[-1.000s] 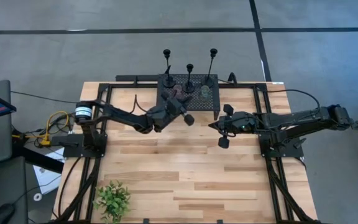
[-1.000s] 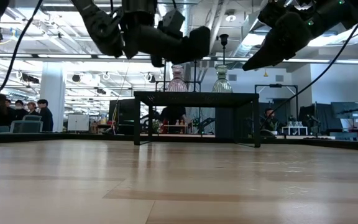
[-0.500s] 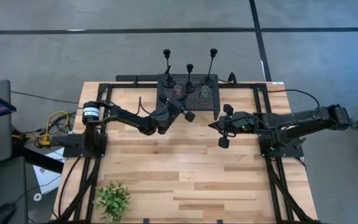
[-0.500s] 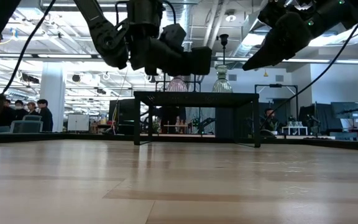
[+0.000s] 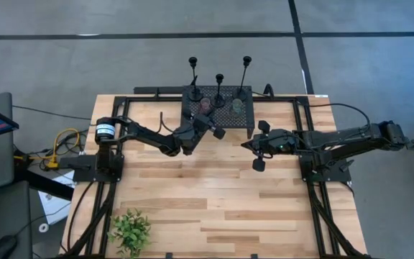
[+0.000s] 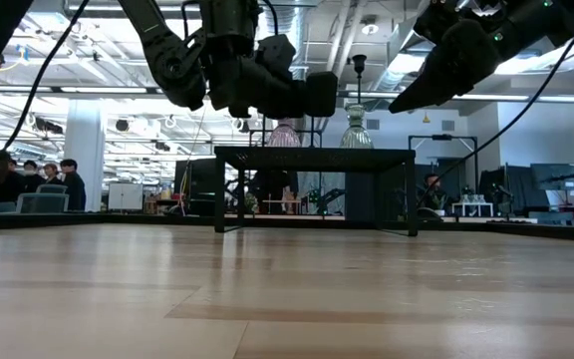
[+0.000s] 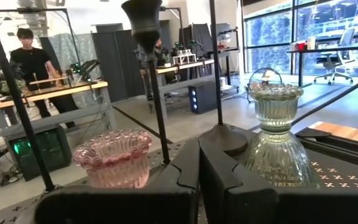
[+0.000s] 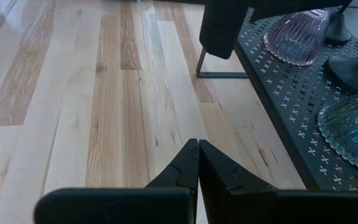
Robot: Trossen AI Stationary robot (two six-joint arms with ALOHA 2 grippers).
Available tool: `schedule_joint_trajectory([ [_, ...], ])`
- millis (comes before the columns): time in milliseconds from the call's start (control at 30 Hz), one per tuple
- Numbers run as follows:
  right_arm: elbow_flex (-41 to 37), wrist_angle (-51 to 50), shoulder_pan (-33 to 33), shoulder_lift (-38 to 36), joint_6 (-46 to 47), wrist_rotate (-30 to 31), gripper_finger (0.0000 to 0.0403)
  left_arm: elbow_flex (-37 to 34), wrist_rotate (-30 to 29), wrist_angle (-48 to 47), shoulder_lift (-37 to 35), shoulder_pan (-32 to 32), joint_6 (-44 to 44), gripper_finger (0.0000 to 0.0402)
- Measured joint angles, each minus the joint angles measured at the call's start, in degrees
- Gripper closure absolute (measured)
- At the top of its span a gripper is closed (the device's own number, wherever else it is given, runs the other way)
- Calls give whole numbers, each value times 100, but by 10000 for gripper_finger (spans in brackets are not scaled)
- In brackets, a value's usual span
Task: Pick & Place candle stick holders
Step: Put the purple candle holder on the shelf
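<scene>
- High view: looks straight down from well above, taking in the whole table (image 5: pixel 214 194) and the floor around it; the rack (image 5: pixel 219 109) sits toward 12 o'clock.
- Low view: sits at tabletop level, facing level across the table toward the rack (image 6: pixel 314 156) and the room behind.
- Left wrist view: very near the rack, facing the room.
- Right wrist view: tilted down at the table (image 8: pixel 104 93), the rack's edge (image 8: pixel 284 93) alongside.
- All four views share the rack.

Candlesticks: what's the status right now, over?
Left gripper shut, at the rack. Right gripper shut, empty, beside it. Three candlesticks on rack, untouched; two glass holders close by.
</scene>
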Motion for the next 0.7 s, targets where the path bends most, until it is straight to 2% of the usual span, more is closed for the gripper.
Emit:
schedule_joint_trajectory([
  [233,0,-2,2,0,0,-2,402,0,-262,7,0,1,151,401],
  [700,0,-2,0,-2,-2,-2,402,0,-277,52,0,-3,168,400],
])
